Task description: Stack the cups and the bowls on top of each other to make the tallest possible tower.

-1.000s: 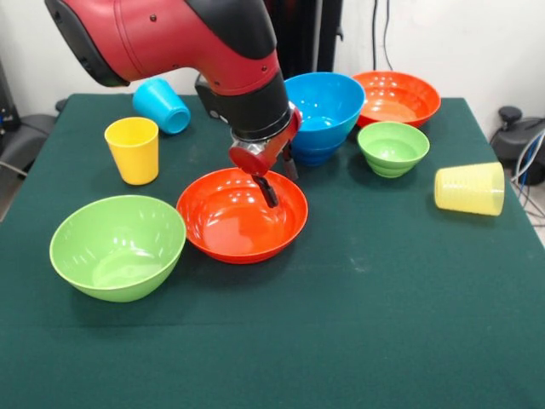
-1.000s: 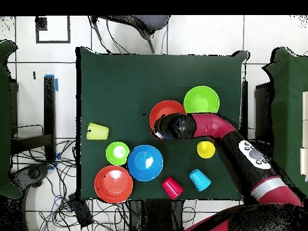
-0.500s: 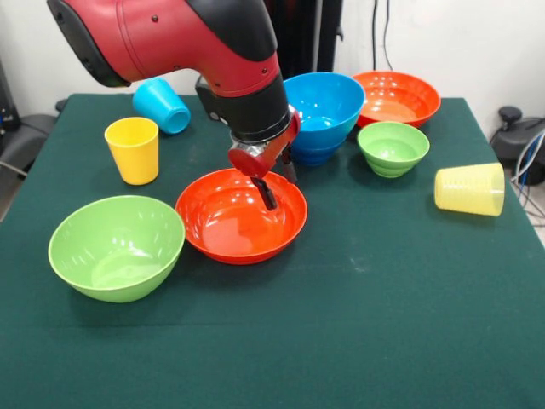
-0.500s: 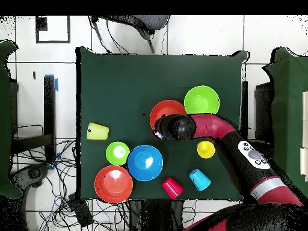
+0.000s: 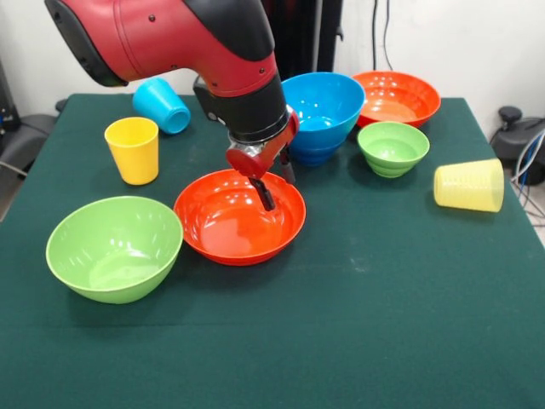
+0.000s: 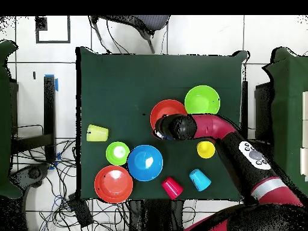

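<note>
While upright, orange-red bowl (image 5: 238,223) opens upward; ribbed cup (image 5: 467,185) sideways.

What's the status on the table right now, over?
Gripper straddling far rim of orange-red bowl, one finger inside; grip unclear. Big green bowl touching beside it. No tower yet.

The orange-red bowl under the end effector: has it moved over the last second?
Yes. The orange-red bowl has slid slightly toward the picture's left in the front view, away from the small green bowl, nudging the big green bowl along.
</note>
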Controlling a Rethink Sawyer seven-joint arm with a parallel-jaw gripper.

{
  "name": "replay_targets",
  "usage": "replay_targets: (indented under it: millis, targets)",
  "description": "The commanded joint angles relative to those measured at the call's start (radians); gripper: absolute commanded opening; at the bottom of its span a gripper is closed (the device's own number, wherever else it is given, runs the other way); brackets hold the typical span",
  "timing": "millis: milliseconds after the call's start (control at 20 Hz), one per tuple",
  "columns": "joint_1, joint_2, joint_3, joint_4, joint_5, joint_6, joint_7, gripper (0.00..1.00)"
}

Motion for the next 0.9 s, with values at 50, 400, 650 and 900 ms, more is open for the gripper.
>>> replay_targets:
  millis: [50, 400, 650, 900]
  targets:
    - [0.007, 0.011, -0.037, -0.008, -0.014, -0.047, 0.098, 1.0]
    - [-0.01, 0.003, -0.027, 0.003, -0.005, -0.038, 0.082, 1.0]
    - [-0.011, 0.0, -0.024, 0.006, -0.006, -0.04, 0.084, 1.0]
    - [-0.033, -0.017, -0.003, 0.021, 0.011, -0.026, 0.072, 1.0]
